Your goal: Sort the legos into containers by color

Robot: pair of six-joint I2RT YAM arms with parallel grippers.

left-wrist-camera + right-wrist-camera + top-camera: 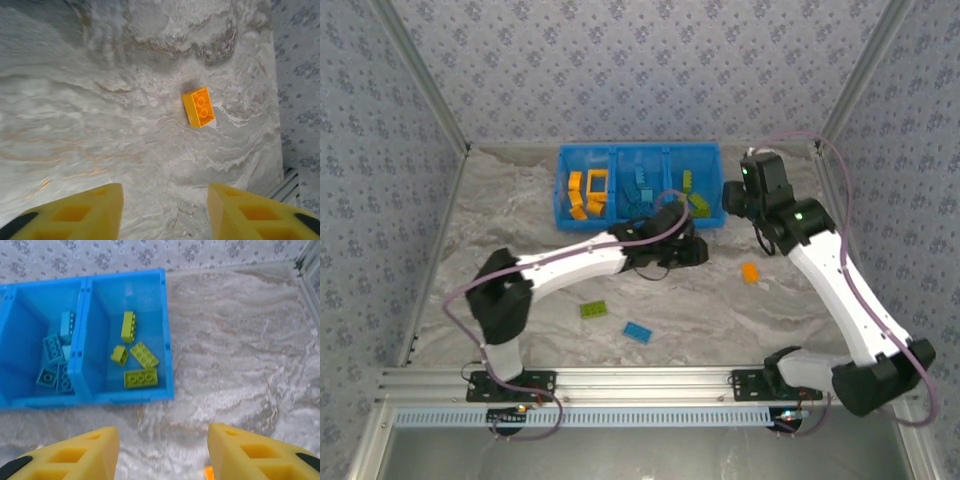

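As seen from the top cam, the long blue bin (620, 155) sat at the far middle of the marbled desk (500, 220), w/ three compartments side by side. It held orange legos (588, 192) in the left one, blue legos (640, 190) in the middle and lime green legos (694, 195) in the right. Three bricks lay loose on the desk outside the bin: an orange brick (750, 271) to the right, between the two arms, plus a green brick (593, 310) & a blue brick (638, 332) nearer the arm bases, close together but apart. The left end effector (165, 207) was released: its wrist cam showed the yellow fingers (85, 212) spread w/ nothing between them, and the orange brick lay hollow side up on bare desk ahead of them, untouched. From above it hung just in front of the bin's near wall, approx. at the right compartment. The right end effector (164, 447) was released too, its fingers (250, 452) apart & empty over bare desk in front of the bin; from above it was beside the bin's right end. Its cam showed four green legos in the right compartment and several blue ones in the next; a sliver of orange at the bottom edge was too cut off to identify
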